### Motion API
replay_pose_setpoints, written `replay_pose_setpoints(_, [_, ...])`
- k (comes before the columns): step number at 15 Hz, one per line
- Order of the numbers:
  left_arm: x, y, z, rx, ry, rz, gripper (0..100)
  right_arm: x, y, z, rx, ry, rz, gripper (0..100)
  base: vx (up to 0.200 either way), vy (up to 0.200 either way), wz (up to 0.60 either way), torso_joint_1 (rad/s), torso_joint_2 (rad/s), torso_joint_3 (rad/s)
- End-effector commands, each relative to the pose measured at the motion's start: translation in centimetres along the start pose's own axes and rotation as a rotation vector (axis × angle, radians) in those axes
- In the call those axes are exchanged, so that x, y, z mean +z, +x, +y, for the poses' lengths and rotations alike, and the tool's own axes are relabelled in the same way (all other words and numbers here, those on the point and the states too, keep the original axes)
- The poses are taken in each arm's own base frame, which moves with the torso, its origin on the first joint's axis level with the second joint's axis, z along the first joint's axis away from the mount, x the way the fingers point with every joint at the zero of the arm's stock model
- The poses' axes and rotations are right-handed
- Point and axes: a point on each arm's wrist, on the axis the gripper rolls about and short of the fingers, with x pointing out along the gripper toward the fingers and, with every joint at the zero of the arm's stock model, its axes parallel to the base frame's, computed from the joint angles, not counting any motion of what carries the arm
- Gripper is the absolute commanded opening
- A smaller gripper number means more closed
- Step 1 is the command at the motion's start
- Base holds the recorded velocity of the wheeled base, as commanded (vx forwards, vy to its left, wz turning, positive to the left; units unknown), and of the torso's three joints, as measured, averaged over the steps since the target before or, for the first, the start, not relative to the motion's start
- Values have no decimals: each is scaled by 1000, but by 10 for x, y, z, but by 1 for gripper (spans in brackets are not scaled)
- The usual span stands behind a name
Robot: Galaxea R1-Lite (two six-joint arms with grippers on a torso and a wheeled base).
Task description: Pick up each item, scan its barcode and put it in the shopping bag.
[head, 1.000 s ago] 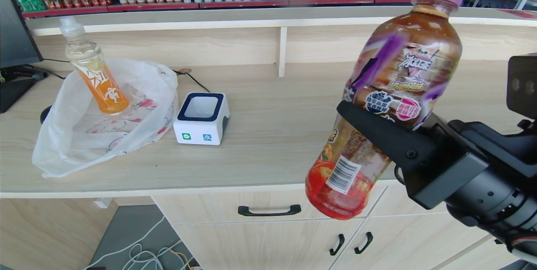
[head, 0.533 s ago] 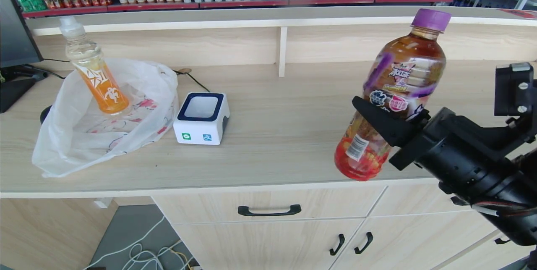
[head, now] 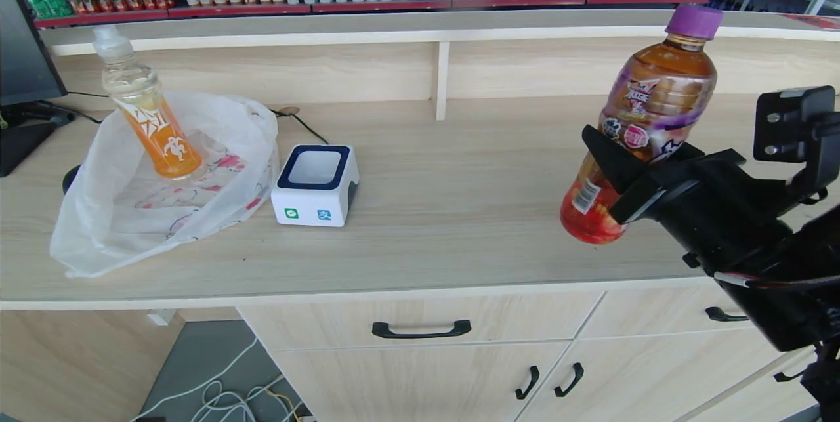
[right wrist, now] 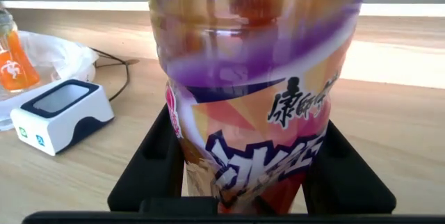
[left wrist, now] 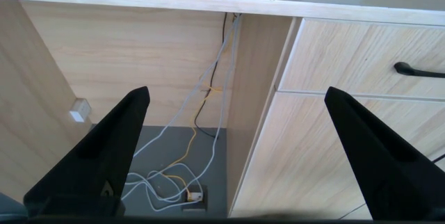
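My right gripper (head: 640, 159) is matte black and wedge-fingered. Behind it sit a boxy mount (head: 784, 123) with 2 silver screws (head: 777, 117) and a thin white-and-red cable (head: 732, 276). On my left gripper (left wrist: 236, 99), 2 black triangular fingers (left wrist: 104, 154).

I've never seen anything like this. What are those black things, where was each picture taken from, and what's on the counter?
It's a two-armed robot at a shop checkout. The wide picture comes from a camera on its head, looking down at the counter. The other two come from cameras on its wrists. The black prongs are its grippers, which work as hands. The right gripper is shut on a purple-capped bottle of brown drink, held above the counter. The left gripper hangs open, above counter height, facing the counter's front. On the counter lie a white bag with an orange bottle in it and, beside it, a small white scanner.
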Motion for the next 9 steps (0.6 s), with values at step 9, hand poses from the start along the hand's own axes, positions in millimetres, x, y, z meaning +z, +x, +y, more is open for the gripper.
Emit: replay_pose_setpoints(9, [0,0,0,1,-2,1,100,7,-5,-11,-89,-60,-44,0,0,89,0,0,0,1])
